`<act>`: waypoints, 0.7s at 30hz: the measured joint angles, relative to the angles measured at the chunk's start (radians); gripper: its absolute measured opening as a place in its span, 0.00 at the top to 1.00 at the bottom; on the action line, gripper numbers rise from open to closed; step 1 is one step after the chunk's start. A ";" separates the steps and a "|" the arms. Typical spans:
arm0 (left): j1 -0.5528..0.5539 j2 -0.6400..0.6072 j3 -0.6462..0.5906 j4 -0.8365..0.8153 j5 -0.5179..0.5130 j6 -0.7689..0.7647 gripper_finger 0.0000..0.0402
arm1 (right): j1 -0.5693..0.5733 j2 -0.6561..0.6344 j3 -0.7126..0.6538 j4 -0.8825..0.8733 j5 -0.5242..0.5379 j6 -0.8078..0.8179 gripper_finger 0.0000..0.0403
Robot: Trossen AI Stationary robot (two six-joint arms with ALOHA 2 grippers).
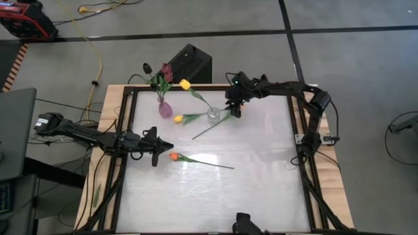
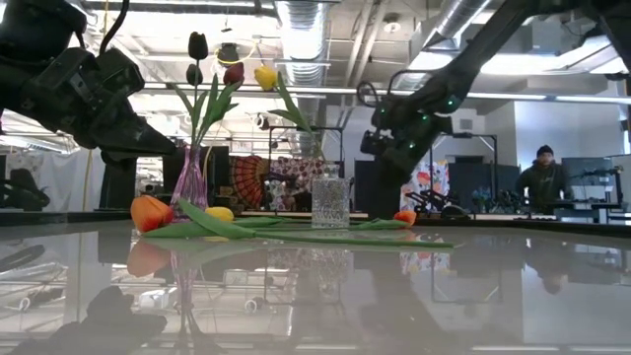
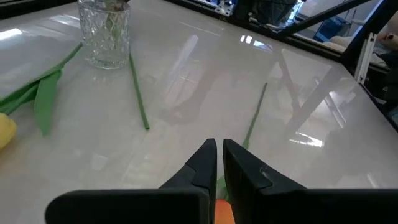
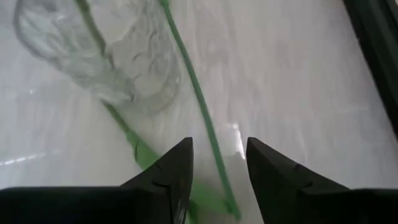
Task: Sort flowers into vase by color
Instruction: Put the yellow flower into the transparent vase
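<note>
Flowers: three dark ones stand in the purple vase [image 1: 164, 109], one yellow in the glass vase [image 1: 213, 114]. Left tool [image 1: 163, 147], pinched shut, hovers beside the orange tulip [image 1: 174, 156] lying on the bench [image 1: 261, 189]. Right tool [image 1: 235, 111], jaws apart, hangs over a green stem [image 4: 199, 106] beside the glass vase.

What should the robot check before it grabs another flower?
1. Left hand near the orange tulip: ok, right beside its head.
2. Left hand open wide enough: not ok, fingers nearly together.
3. Right hand open: ok, and a green stem runs between its fingers.
4. Clear glass vase upright: ok, one yellow tulip in it.
5. Purple vase upright: ok, it holds dark tulips.
6. Yellow tulip on the table: cannot tell if the stem is free.
</note>
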 joint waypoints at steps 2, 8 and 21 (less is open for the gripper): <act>0.000 0.000 0.000 0.000 0.000 0.001 0.96 | 0.010 0.028 0.023 0.001 0.001 -0.008 0.57; 0.000 0.000 0.000 -0.007 0.000 0.006 0.96 | 0.038 0.100 0.072 -0.041 0.032 -0.048 0.57; 0.000 0.000 0.000 -0.012 0.000 0.011 0.96 | 0.074 0.105 0.089 -0.164 0.195 -0.168 0.79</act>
